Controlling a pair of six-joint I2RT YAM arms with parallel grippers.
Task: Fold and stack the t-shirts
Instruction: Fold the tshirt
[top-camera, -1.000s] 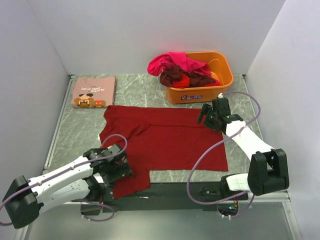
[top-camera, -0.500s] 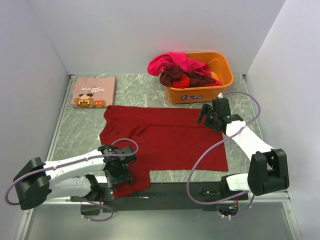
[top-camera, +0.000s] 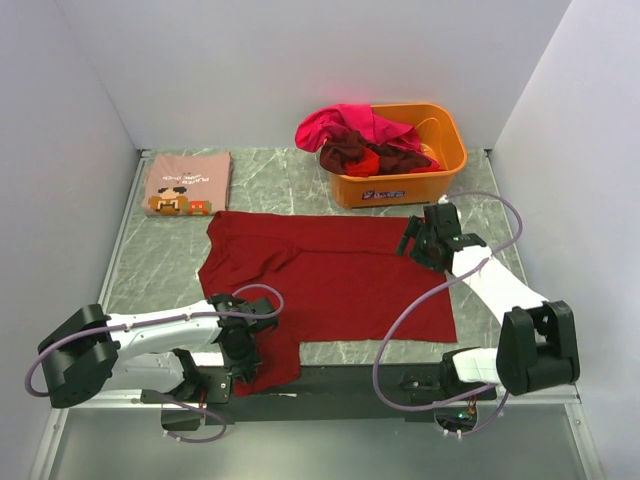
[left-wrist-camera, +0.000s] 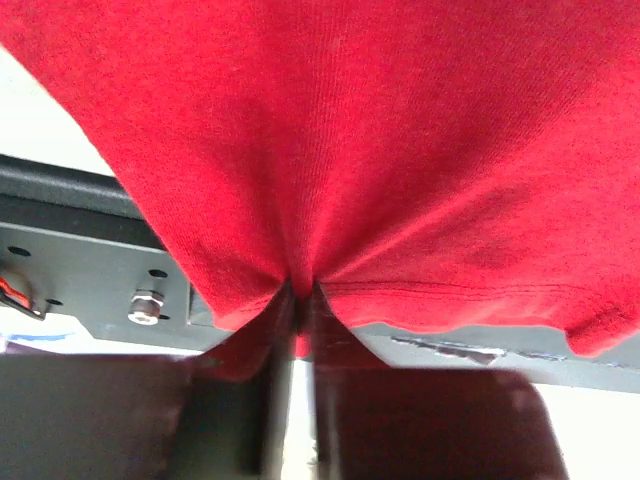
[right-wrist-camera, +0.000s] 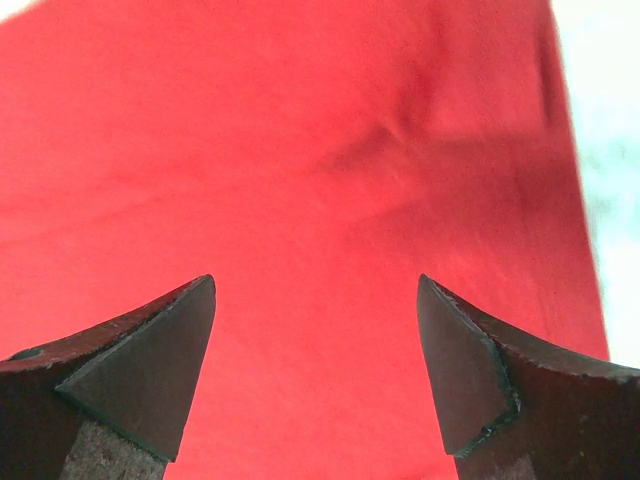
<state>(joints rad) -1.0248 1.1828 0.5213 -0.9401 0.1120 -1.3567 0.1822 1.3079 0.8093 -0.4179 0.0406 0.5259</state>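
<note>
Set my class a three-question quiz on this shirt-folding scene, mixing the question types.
1. True or false: the left claw pinches the near hem of the dark red t-shirt.
2. Where does the folded pink t-shirt lie? A) at the far left corner of the table B) on the dark red t-shirt C) in the left claw
3. Fill in: the jaws of the right claw stand ____.
Key: 1 true; 2 A; 3 open.

Count: 1 dark red cotton t-shirt (top-camera: 340, 275) spread on table (top-camera: 150, 275), 1 folded dusty pink pixel-print t-shirt (top-camera: 187, 182) far-left corner, 1 orange plastic tub (top-camera: 400, 186) far edge. In tub, 3: magenta tee (top-camera: 345, 124), maroon tee (top-camera: 343, 152), red tee (top-camera: 366, 163).
</note>
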